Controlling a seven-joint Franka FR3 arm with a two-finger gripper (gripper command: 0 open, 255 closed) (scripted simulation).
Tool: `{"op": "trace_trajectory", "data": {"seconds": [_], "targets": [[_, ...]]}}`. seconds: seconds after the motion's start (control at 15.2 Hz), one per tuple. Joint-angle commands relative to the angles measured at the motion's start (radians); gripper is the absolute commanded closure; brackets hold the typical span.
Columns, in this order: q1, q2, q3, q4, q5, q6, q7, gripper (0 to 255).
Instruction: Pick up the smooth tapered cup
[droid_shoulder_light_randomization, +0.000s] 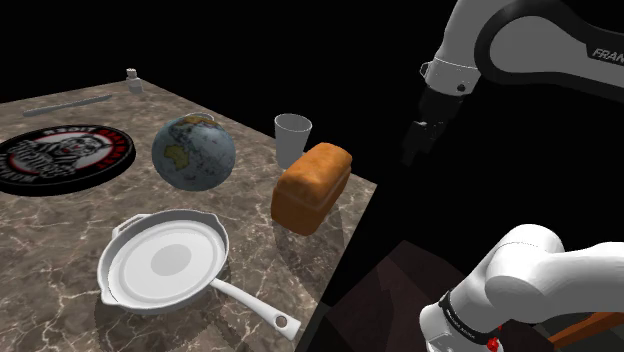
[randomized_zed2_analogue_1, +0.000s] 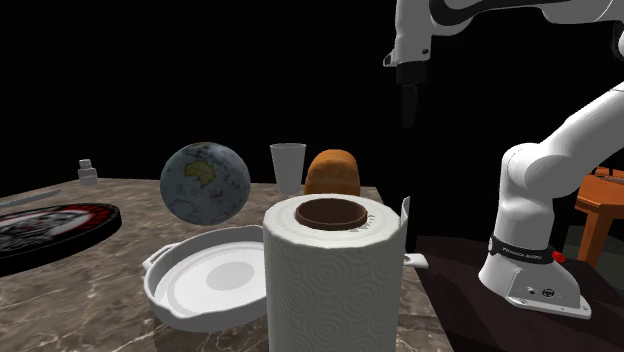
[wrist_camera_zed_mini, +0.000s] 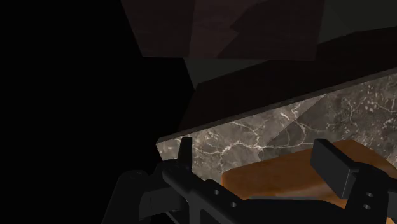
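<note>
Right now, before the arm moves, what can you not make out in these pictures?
Shoulder view: the loaf covers the cup's lower corner.
Second exterior view: the paper towel roll hides part of the pan and the loaf's base.
Wrist view: the gripper covers much of the loaf.
Shoulder view: the round black sign's lettering is too small to read.

One cup (droid_shoulder_light_randomization: 293, 132), one globe (droid_shoulder_light_randomization: 194, 151), one loaf (droid_shoulder_light_randomization: 313, 186), one pan (droid_shoulder_light_randomization: 165, 262), one paper-towel roll (randomized_zed2_analogue_1: 333, 275).

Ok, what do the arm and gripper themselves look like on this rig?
The arm is glossy white, with rounded links and dark grey joints. Part of some light lettering shows on one link. A black band with a red spot rings its base. The gripper is all black, with two blocky fingers.
</note>
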Motion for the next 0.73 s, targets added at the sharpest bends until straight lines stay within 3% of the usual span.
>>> {"op": "trace_trajectory", "data": {"seconds": [0.0, 0.66], "targets": [[0.0, 0.0, 0.0, 0.0, 0.0, 0.0, 0.0, 0], [0.003, 0.366, 0.085, 0.208, -0.021, 0.182, 0.068, 0]]}}
